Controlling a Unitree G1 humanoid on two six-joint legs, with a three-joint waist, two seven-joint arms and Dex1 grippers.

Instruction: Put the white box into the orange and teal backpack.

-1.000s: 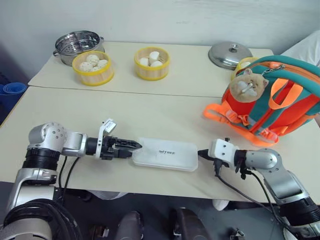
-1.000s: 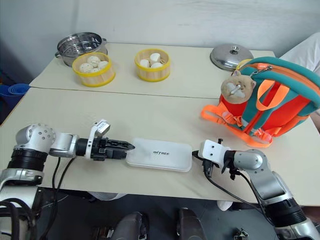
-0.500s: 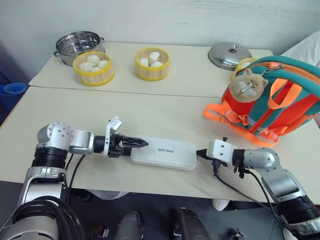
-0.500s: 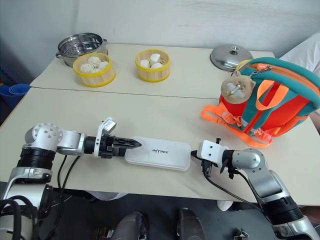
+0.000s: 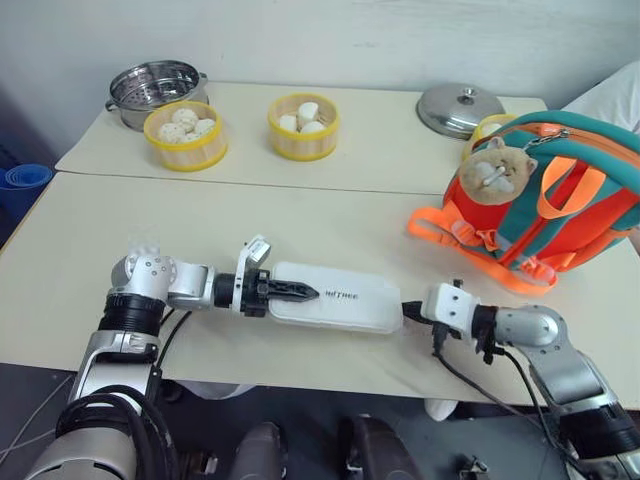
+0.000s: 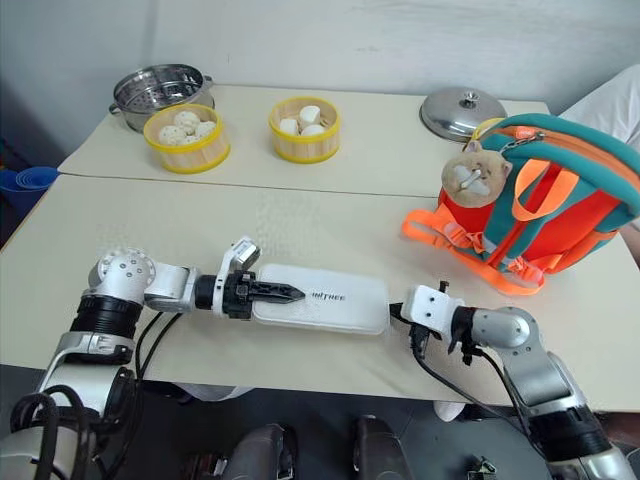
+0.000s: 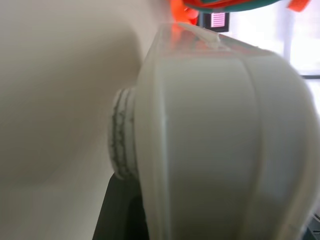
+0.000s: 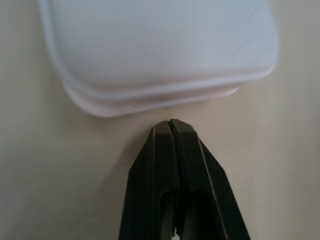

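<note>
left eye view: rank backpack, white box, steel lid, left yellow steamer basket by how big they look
1. orange and teal backpack
2. white box
3. steel lid and left yellow steamer basket: they look alike, and both sit farther from the camera, so unranked.

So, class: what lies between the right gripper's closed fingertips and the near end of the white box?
Only a narrow strip of bare tabletop separates the right gripper from the white box, seen in the right wrist view.
</note>
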